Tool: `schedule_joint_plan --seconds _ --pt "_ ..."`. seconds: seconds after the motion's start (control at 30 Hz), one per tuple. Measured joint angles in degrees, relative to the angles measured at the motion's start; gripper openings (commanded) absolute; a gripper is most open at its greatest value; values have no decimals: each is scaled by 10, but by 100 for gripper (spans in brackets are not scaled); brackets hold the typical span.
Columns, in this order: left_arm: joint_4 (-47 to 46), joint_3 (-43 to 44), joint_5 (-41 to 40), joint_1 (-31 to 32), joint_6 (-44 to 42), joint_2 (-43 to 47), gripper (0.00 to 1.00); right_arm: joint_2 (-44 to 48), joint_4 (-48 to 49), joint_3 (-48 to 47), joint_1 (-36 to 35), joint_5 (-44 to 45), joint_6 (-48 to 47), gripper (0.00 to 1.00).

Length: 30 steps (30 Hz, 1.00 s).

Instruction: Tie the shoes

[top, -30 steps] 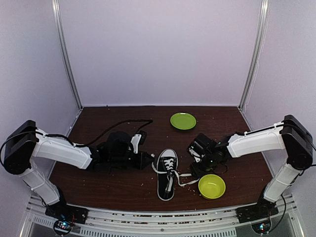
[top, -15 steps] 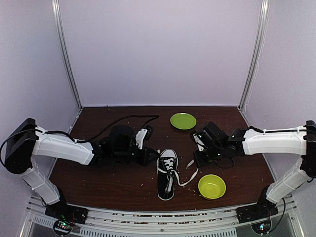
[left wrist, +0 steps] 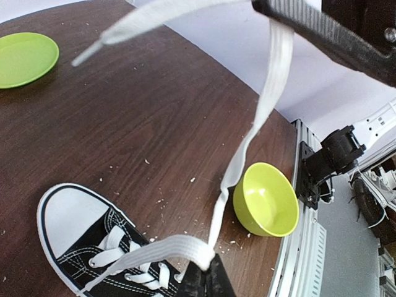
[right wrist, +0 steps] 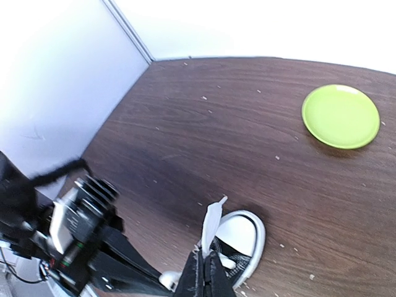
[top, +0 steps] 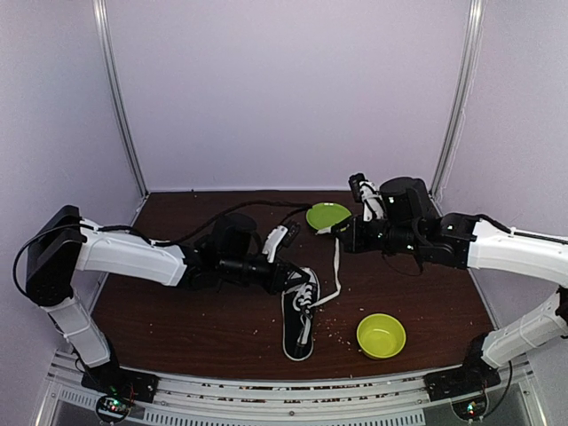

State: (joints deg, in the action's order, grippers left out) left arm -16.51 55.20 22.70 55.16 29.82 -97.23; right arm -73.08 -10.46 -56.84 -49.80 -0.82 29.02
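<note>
Top external view shows the black sneaker [top: 299, 324] lying low and centre in the frame. The left gripper [top: 295, 278] is clamped tight on a white lace [top: 336, 266] right at the shoe, and the right gripper [top: 340, 233], raised at centre right, is pinched closed on the shoe's other lace. Nothing pins the shoe down, so a harder pull on the stretched lace could drag or tip it, or slide the lace out of its pinch.

Black white-toed sneaker [top: 299, 318] sits sole-down mid-table — one white lace [top: 338, 266] stretched upward.
</note>
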Motion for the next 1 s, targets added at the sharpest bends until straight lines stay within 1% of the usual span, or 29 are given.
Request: schedule_joint_plan --seconds 0.2,0.47,1.0 --pt "2 23 13 0 -2 -14 4 -15 63 -13 0 -19 17 0" --pt "13 53 13 -5 -2 -32 5 -15 118 -22 0 -27 38 0" --pt "16 72 16 -8 -1 -55 17 -41 138 -38 0 -52 51 0"
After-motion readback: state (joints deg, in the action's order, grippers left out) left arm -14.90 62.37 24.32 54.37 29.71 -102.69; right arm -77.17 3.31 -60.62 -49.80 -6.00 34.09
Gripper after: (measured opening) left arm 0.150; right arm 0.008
